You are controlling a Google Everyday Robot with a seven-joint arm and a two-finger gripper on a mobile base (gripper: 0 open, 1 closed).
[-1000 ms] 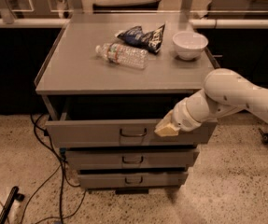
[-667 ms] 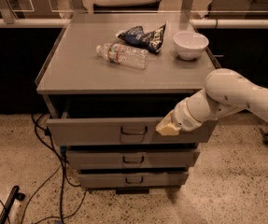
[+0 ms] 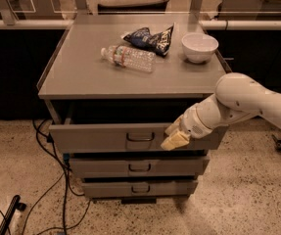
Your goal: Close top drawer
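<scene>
One grey metal cabinet (image 3: 81, 77) stands on the speckled floor and carries three drawers, each with one small dark loop handle at its centre. On the cabinet's top lie three things: one clear plastic water bottle (image 3: 128, 58) on its side near the middle, one crumpled dark snack bag (image 3: 149, 38) behind it toward the cabinet's back, and one white bowl (image 3: 199, 47) upright at the back right corner. The top drawer (image 3: 96, 137), the widest of the three, sits directly under the cabinet's top and is pulled partly out, so its flat front stands forward of the two narrower lower drawers (image 3: 105, 168) beneath it, with a dark gap showing above its rim. One white robot arm (image 3: 247, 102) reaches in from the cabinet's right side. Its gripper (image 3: 175, 135) is at the top drawer's front, just right of the drawer's handle (image 3: 140, 137) and level with it, seemingly touching the front panel; it is open. Dark cables (image 3: 57, 180) trail on the floor at the cabinet's lower left.
</scene>
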